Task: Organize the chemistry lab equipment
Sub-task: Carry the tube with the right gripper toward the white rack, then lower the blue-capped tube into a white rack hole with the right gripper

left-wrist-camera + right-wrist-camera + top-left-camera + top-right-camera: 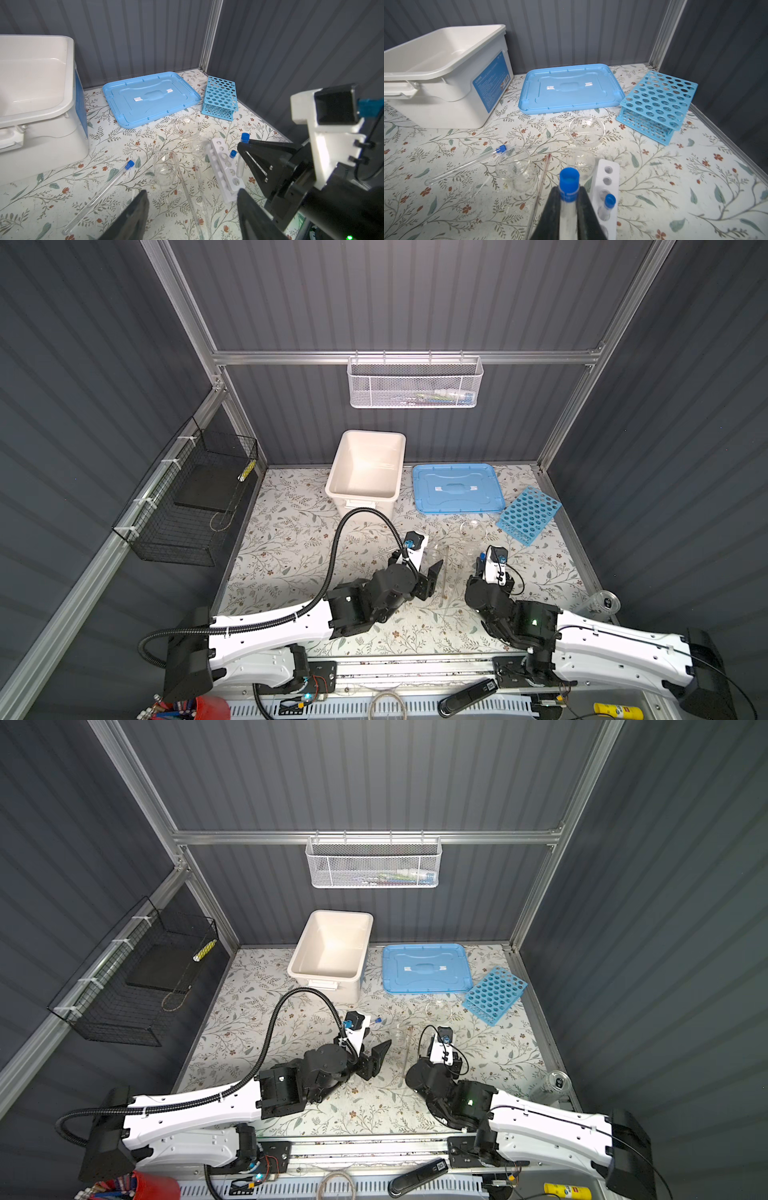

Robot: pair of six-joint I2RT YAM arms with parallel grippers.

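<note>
My right gripper (569,190) is shut on a clear blue-capped test tube (569,179), held upright beside the small white tube rack (609,176). A second capped tube (609,202) stands in that rack. My left gripper (192,192) is open and high over two thin glass rods (189,197) lying on the table. A third tube (99,193) lies flat to its left. A small beaker (166,166), another beaker (200,145) and a round glass dish (188,126) stand between the rods and the sky-blue many-holed rack (220,97).
The large white tub (365,472) stands at the back with its blue lid (457,489) lying flat beside it. A white mesh basket (415,383) hangs on the back wall and a black wire basket (195,497) on the left wall. A clear cup (604,601) sits at the right edge.
</note>
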